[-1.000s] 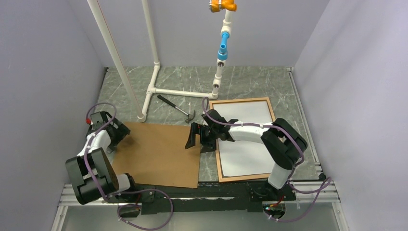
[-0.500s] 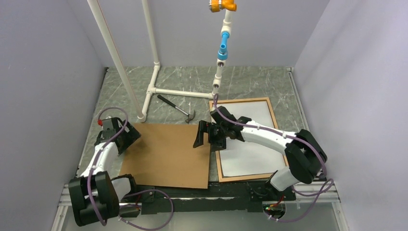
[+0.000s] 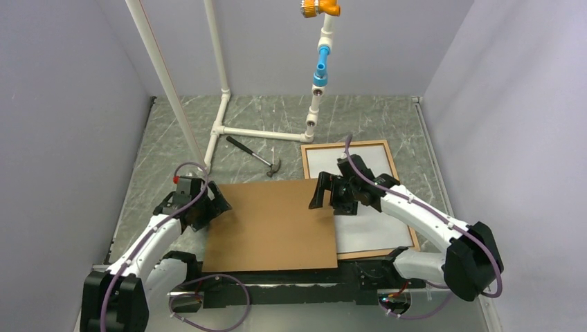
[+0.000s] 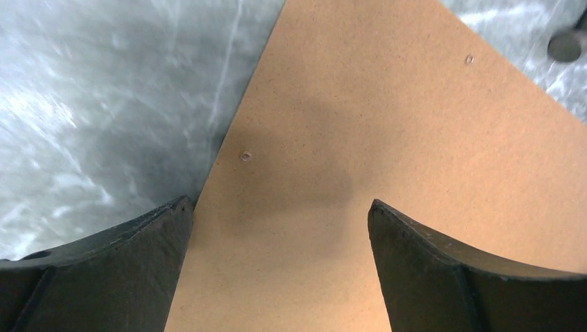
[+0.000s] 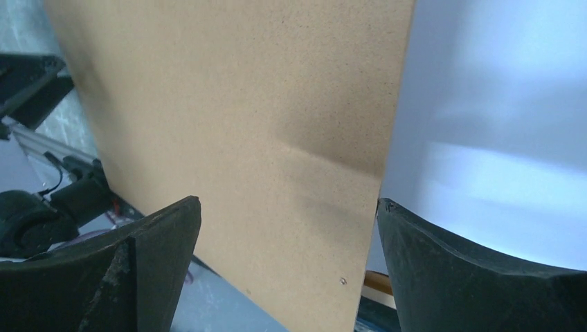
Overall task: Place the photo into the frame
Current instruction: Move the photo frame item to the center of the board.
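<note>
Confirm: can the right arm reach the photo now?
Probably yes. The open right gripper hangs at the left edge of the photo; the board covers only that strip, the rest lies bare in the frame.

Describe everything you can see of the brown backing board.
The backing board is a plain brown rectangle, matte, seemingly fibreboard, with a few tiny dimples. It lies flat and slightly skewed on the grey marbled table, near the front edge. Its right edge overlaps the frame and the photo lying white side up inside. The open left gripper straddles its left edge, the open right gripper its far right corner; whether either touches it cannot be told.
</note>
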